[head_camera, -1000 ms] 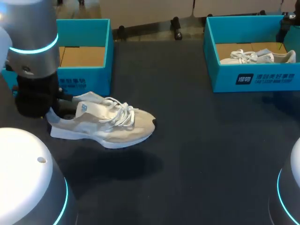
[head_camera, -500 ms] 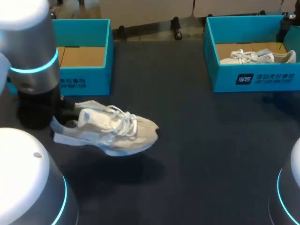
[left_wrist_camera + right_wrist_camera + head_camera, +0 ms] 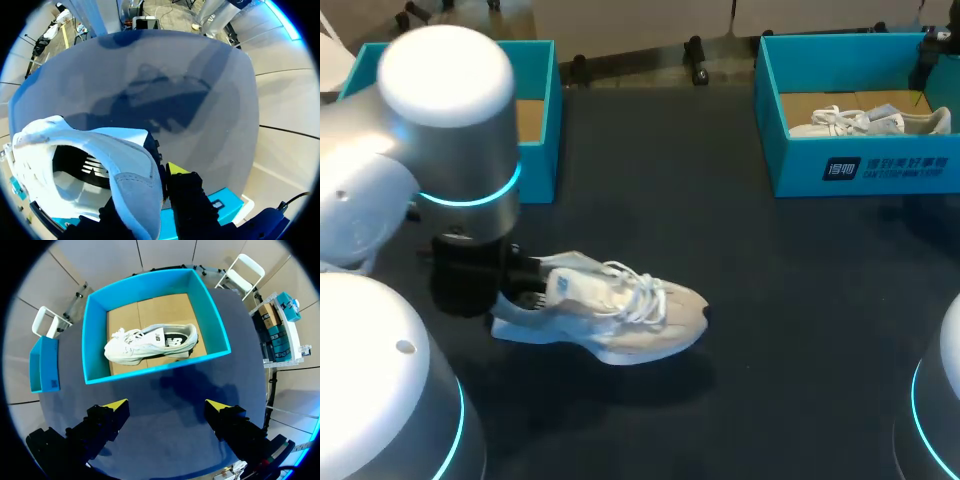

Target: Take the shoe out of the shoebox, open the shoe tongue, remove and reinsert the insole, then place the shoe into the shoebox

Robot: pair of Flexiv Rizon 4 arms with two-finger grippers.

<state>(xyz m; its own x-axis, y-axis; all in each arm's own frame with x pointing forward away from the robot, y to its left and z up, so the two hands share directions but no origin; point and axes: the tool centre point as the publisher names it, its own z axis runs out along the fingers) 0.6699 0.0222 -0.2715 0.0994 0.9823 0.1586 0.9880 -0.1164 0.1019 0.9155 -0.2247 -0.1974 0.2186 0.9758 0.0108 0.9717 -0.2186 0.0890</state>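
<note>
A beige shoe [image 3: 620, 318] with white laces hangs low over the dark table, toe pointing right. My left gripper [image 3: 520, 285] is shut on its heel collar. In the left wrist view the grey-blue heel [image 3: 134, 187] sits between the fingers, and one yellow fingertip [image 3: 175, 168] shows beside it. The shoe's opening [image 3: 75, 165] lies ahead of the gripper. The empty teal shoebox [image 3: 538, 130] stands behind the left arm. My right gripper [image 3: 167, 407] stands open, high above a second teal shoebox [image 3: 150, 287] that holds a white shoe [image 3: 150, 342].
The second shoebox [image 3: 860, 165] with its white shoe [image 3: 870, 122] stands at the back right of the table. Dark table surface [image 3: 770, 330] stretches between the held shoe and my right arm [image 3: 940, 410]. My left arm's links fill the near left corner.
My left arm has carried the shoe away from the left shoebox, toward the right and the table's near edge. The right gripper has stayed open.
</note>
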